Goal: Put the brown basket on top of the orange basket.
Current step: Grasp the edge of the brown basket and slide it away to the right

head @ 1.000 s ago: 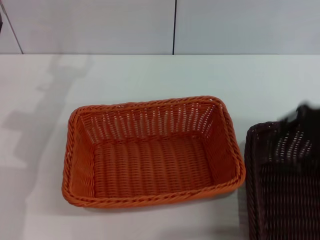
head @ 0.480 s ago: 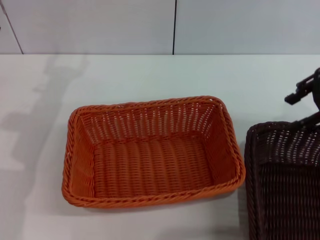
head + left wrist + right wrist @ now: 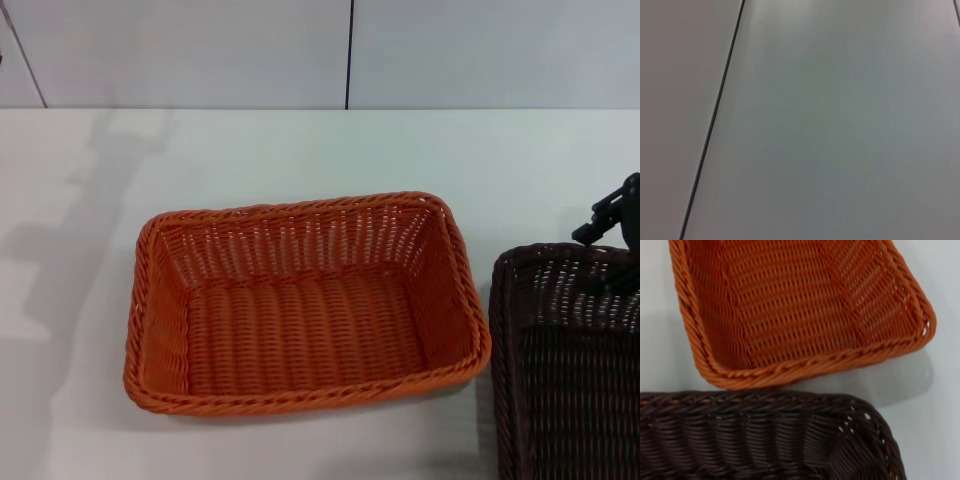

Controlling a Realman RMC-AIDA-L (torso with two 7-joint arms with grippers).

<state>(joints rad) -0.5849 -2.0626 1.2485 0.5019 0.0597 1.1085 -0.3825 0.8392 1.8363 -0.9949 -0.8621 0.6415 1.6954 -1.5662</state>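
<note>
Dark brown woven basket sits beside the bright orange woven basket (both empty); right gripper hangs over its far rim, fingers unclear.

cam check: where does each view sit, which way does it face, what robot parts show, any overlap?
Head view: on the robot's head, looking forward and down at the white table, the orange basket and the brown basket; the right gripper shows at the right edge over the brown basket's far rim.
Left wrist view: on the left arm, facing a plain pale surface with a dark seam; no robot parts show.
Right wrist view: on the right arm, looking down on both baskets; no robot parts show.
Shared: head and right wrist views both show the two baskets side by side.
</note>
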